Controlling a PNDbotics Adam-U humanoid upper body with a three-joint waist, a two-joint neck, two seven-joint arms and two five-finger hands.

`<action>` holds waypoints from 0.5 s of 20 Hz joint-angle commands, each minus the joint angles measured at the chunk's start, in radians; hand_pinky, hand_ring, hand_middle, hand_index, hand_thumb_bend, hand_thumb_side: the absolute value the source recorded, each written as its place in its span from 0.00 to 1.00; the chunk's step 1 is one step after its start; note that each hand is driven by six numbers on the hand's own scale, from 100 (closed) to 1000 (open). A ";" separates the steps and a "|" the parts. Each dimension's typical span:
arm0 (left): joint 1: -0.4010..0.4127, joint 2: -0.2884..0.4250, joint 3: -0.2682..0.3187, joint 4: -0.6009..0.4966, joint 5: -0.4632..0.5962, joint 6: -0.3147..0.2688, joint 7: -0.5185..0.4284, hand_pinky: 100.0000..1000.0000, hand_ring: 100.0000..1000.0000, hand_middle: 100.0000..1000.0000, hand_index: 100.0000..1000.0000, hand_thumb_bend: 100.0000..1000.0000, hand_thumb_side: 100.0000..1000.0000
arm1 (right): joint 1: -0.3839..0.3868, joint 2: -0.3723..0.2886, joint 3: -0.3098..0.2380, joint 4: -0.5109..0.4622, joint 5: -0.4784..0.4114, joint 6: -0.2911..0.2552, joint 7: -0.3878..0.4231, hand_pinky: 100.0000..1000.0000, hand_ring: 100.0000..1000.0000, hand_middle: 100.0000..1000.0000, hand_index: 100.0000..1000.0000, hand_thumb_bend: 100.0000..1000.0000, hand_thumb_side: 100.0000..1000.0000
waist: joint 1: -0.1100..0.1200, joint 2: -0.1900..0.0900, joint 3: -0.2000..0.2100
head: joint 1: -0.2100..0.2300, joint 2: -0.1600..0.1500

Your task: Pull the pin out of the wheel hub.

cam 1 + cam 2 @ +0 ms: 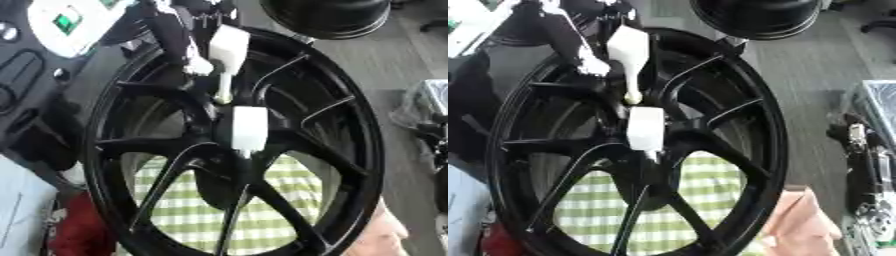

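The pin (248, 128) sits in the hub of the flat-lying wheel (350, 125) (a checked cloth (197, 210) beneath), the hand (229, 47) above it.

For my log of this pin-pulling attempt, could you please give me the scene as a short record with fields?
wheel: black wheel, lying flat, spokes facing the camera
pin: white pin, seated at the hub
left hand: left hand just above the pin, contact unclear
right hand: at the right edge, away from the wheel
beneath: green checked cloth
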 commanded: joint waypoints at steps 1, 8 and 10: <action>-0.024 0.054 0.075 -0.045 0.025 0.028 0.001 0.51 0.52 0.39 0.24 0.00 0.13 | 0.002 -0.014 -0.001 -0.010 -0.001 0.001 0.000 1.00 0.73 0.61 0.79 0.00 0.70 | -0.002 -0.028 0.006 | -0.006 0.011; 0.078 0.189 0.243 -0.165 0.066 0.086 0.047 0.49 0.51 0.38 0.24 0.00 0.14 | 0.026 -0.019 -0.019 -0.022 0.003 -0.007 -0.013 1.00 0.73 0.61 0.79 0.00 0.69 | -0.008 -0.039 0.041 | -0.048 0.031; 0.126 0.240 0.290 -0.199 0.053 0.094 0.078 0.49 0.51 0.39 0.25 0.00 0.11 | 0.033 -0.022 -0.028 -0.025 0.004 -0.009 -0.021 1.00 0.73 0.61 0.79 0.00 0.69 | -0.008 -0.040 0.057 | -0.063 0.035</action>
